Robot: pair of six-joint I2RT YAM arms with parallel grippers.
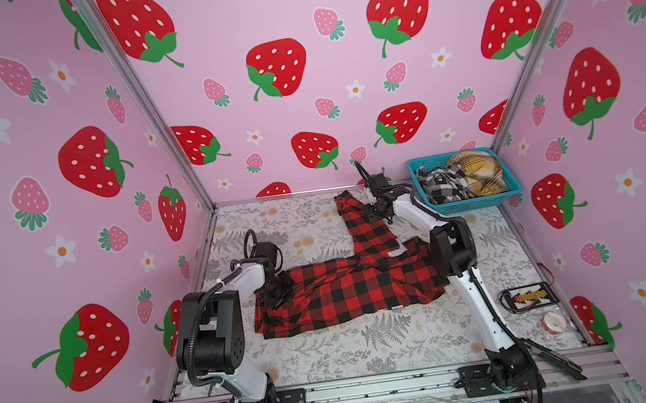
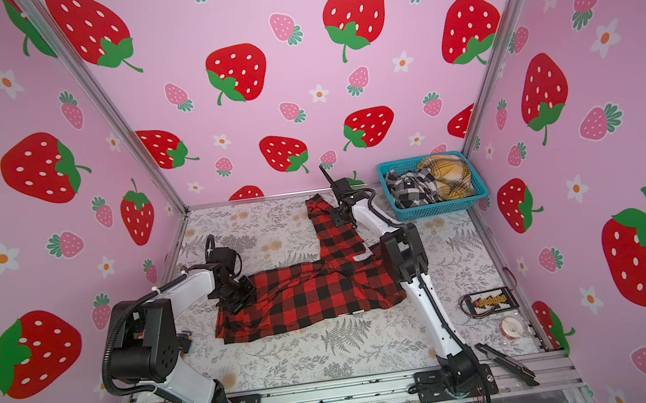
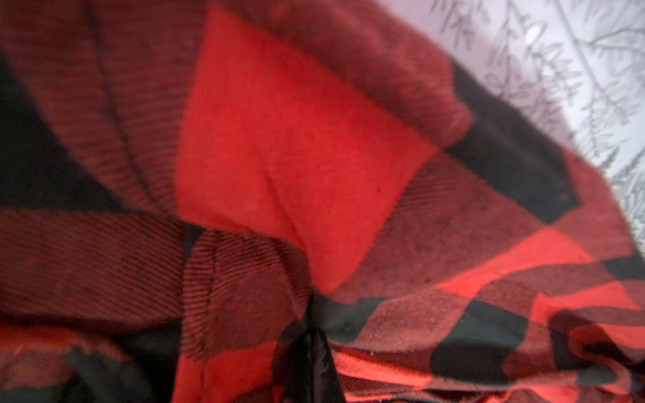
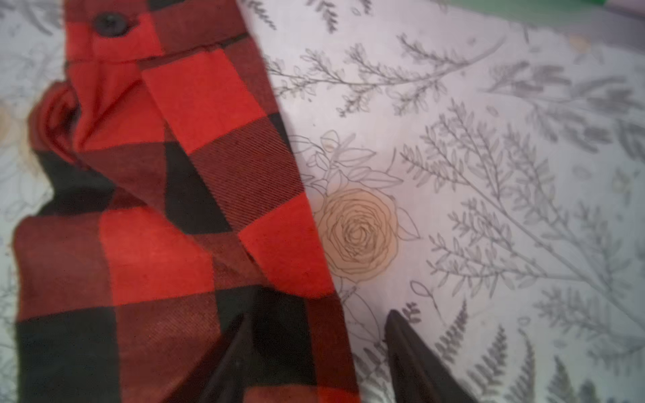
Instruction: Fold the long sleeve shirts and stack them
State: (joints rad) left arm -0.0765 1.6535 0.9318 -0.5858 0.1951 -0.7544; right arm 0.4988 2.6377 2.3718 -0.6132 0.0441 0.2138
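A red-and-black check long sleeve shirt (image 1: 348, 287) (image 2: 312, 296) lies crumpled across the floral table, one sleeve (image 1: 362, 227) stretched toward the back wall. My left gripper (image 1: 277, 289) (image 2: 236, 297) sits at the shirt's left edge. In the left wrist view its fingers (image 3: 310, 352) are shut on a bunched fold of the fabric (image 3: 286, 146). My right gripper (image 1: 375, 213) (image 2: 341, 219) is down at the far sleeve. In the right wrist view it (image 4: 317, 328) stands open, one finger (image 4: 237, 345) on the sleeve (image 4: 167, 244), the other over bare cloth, the sleeve's edge between them.
A teal basket (image 1: 476, 204) (image 2: 439, 210) at the back right holds a black-and-white plaid garment (image 1: 441, 186) and a yellow plaid one (image 1: 477, 171). By the right wall lie a black battery pack (image 1: 528, 296), a small spool (image 1: 552, 323) and a flat black tool (image 1: 554, 358).
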